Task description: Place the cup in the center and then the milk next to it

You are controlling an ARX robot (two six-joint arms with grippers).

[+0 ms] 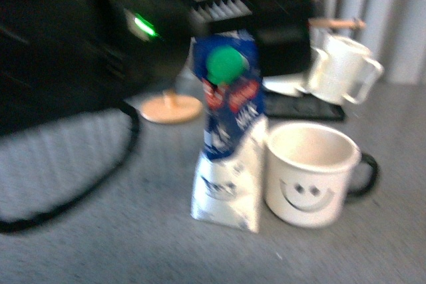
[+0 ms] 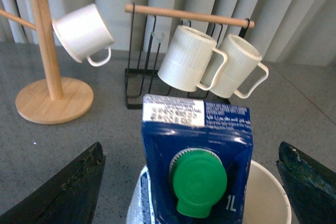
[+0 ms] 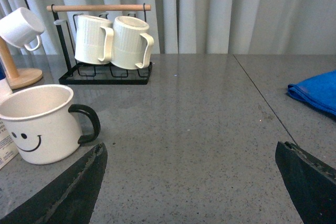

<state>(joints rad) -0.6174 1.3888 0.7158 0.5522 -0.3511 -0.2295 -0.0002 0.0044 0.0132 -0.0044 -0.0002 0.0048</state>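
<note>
One milk carton (image 1: 229, 131) stands touching one cup (image 1: 309, 174); both tools (image 2: 191, 182) (image 3: 191, 182) gape apart, empty.

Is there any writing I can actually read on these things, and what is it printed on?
"1L": on the milk carton, beside its green cap.
White label patch along the carton's top edge: print too small to read.
Red logo and white wording on the carton's front, front view: blurred.
The smiley cup carries only a drawn face.

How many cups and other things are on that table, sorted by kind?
Mugs and cups: 4 (smiley cup, two ribbed mugs, small plain cup)
Milk cartons: 1
Racks/stands: 2
Blue cloths: 1
Total: 8
</note>
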